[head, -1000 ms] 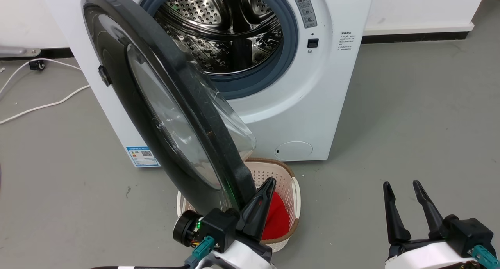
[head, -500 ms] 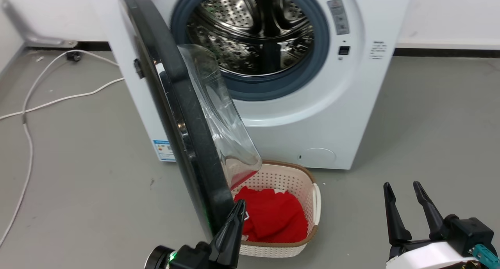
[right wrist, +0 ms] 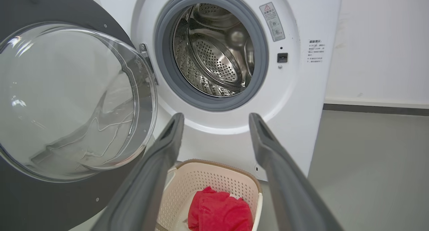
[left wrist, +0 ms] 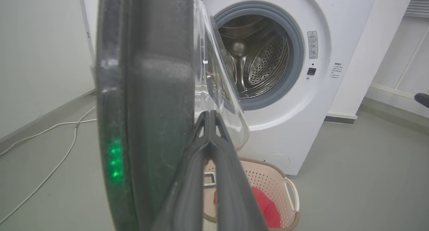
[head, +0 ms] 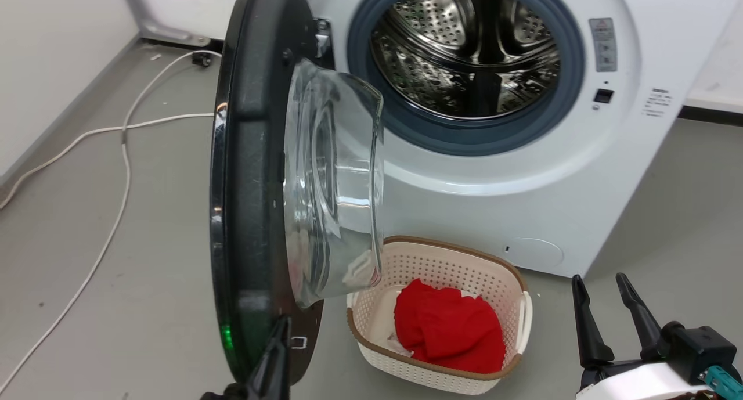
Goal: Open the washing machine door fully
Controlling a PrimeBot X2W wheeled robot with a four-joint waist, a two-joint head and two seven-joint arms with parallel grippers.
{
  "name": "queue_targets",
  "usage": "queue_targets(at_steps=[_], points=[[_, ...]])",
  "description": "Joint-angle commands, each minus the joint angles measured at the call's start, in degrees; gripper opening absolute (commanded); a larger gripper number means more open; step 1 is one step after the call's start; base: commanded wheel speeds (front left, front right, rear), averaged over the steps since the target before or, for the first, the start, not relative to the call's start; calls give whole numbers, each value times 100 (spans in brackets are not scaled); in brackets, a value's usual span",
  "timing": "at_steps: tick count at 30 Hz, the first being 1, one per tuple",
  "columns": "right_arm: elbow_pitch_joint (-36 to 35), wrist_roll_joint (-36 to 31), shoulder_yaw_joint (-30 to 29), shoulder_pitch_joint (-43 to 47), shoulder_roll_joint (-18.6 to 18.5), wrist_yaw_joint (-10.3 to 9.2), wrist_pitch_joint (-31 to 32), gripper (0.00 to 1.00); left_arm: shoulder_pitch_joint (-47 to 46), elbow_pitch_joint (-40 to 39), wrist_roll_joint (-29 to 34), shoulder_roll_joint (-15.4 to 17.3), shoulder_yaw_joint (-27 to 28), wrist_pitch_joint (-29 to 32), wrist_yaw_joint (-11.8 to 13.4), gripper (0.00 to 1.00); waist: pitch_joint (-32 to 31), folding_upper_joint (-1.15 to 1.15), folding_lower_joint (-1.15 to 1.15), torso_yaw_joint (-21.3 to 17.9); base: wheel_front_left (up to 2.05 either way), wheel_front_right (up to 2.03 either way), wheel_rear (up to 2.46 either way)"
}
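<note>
The washing machine door [head: 249, 156] juts straight out; it looks wide open.
Left gripper [left wrist: 209, 114], pinched together, sits beside its inner rim; right gripper [head: 599, 281] hangs spread.

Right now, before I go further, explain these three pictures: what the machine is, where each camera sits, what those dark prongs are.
It is a two-armed robot facing a washer. One picture looks down from its head; the other two look along each arm's gripper. The prongs are gripper fingers. The left gripper, shut, lies at the open door's inner rim, seemingly against it. The right gripper is open and holds nothing. On the floor: a basket with a red cloth, and a white cable.
</note>
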Motion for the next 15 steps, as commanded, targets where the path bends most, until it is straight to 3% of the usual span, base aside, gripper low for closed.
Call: queue_targets(at_steps=[1,15], points=[[-20,-7,2,86,13,-3,19,100,112,-59,14,51,183,13,103,0,-14,0,0,154,0,0,0],[-114,1,134,59,12,-2,167,100,-192,148,-78,401,1359,13,411,0,111,0,0,262,0,0,0]])
